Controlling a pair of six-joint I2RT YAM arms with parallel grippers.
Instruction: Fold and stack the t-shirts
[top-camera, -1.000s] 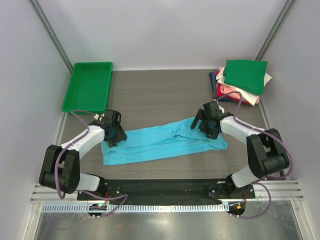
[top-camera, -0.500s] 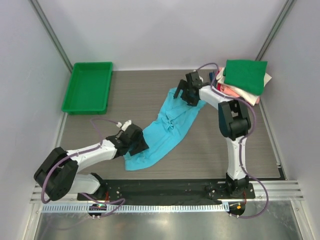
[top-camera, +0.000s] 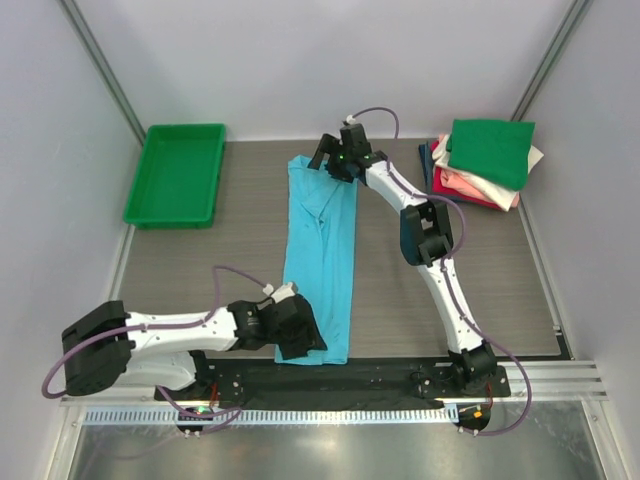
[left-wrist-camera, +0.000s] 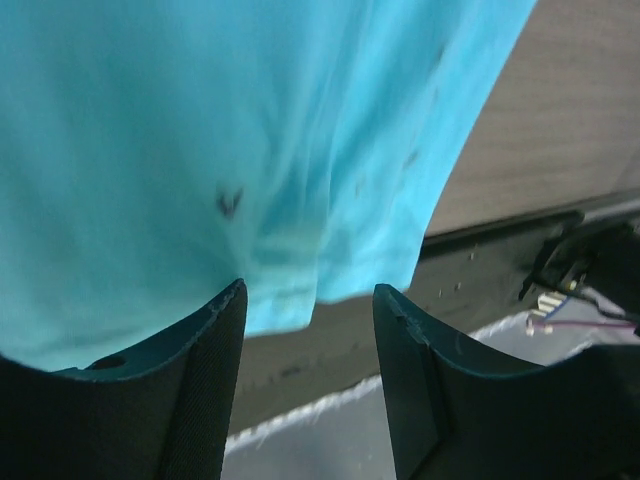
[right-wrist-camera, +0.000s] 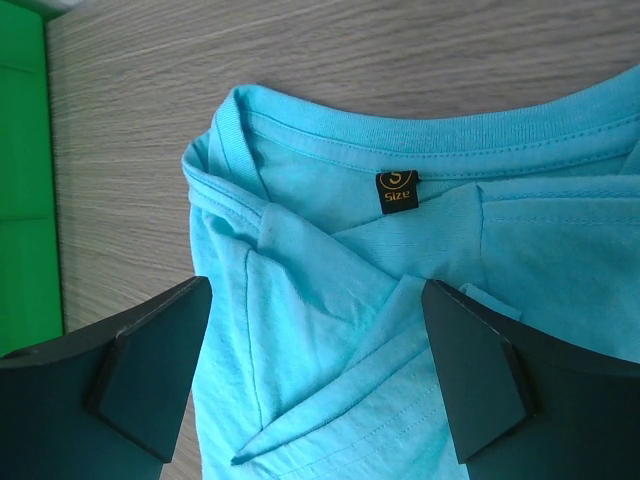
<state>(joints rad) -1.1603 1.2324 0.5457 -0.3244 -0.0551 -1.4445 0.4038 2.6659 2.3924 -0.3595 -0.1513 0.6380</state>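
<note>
Turquoise t-shirt (top-camera: 320, 260) lies flat as a long narrow strip, sides folded in. It runs from the far edge of the table (top-camera: 200, 260) to its near edge, about centre.

Right gripper (right-wrist-camera: 315, 300) hovers over the collar (right-wrist-camera: 400, 140), jaws wide, nothing in them. Left gripper (left-wrist-camera: 310, 295) is at the hem (left-wrist-camera: 280, 310), jaws part open, no cloth seen pinched.

Judgement: light, limp knit that will sag and slide. Pinch all layers at the hem or collar corners and lift evenly.

Folded stack (top-camera: 485, 160) sits at the far-right corner.
</note>
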